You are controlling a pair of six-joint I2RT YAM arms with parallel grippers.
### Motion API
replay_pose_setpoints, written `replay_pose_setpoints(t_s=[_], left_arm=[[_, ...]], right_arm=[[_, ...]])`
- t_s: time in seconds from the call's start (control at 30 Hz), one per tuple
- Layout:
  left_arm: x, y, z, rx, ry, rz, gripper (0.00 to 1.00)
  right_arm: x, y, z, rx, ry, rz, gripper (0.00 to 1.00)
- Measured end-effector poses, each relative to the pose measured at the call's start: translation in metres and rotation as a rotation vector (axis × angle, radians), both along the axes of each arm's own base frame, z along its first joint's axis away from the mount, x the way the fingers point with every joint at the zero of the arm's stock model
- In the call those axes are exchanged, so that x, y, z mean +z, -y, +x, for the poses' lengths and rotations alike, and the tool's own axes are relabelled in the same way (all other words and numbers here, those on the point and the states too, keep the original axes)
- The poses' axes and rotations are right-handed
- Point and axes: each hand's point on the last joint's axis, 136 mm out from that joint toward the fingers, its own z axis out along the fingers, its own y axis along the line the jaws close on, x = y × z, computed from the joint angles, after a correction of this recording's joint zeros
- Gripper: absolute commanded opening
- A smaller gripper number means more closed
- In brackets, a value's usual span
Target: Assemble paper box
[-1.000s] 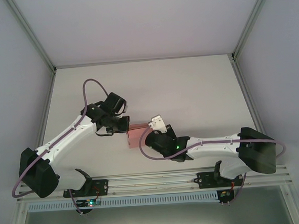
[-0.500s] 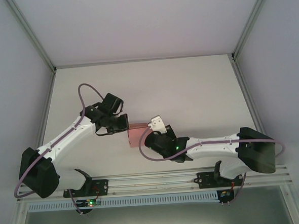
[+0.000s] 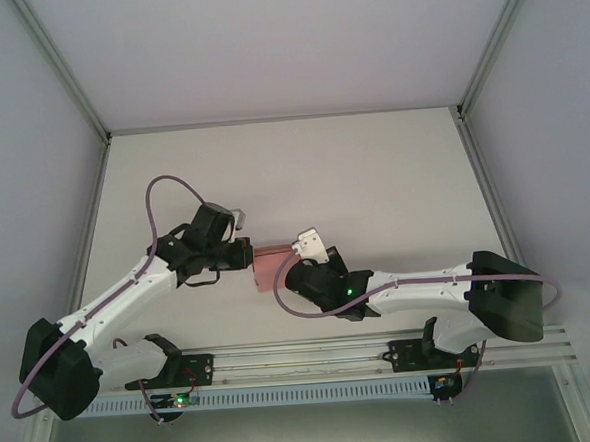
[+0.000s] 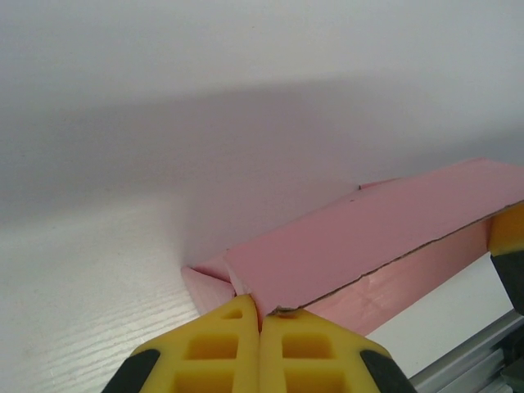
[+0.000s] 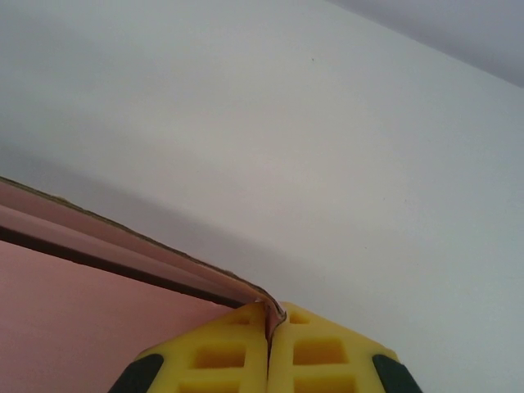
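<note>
Two pinches on the paper box [image 3: 266, 270], near-middle of the table [image 3: 372, 176]: left gripper [image 4: 260, 315] clamps a corner edge, right gripper [image 5: 268, 315] a wall rim. Light, thin card, probably creases easily; grip near folds.

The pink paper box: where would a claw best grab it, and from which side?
Probably by a thin wall edge near a corner, from the side: the paper box has thin card walls, and the left claw and right claw each pinch one so.
</note>
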Motion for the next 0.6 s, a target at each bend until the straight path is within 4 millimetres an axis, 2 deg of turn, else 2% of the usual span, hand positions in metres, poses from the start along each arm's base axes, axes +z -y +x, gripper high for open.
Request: replay_pose_setpoints(t_s=[0.17,0.6], left_arm=[[-0.007,0.004,-0.008,-0.025,0.053,0.021,0.0],[-0.022,0.012,0.0,0.034,0.183,0.037,0.0]], right_arm=[[0.0,0.003,-0.005,0.013,0.004,0.006,0.0],[-0.001,0.01,-0.004,-0.009,0.021,-0.012,0.0]])
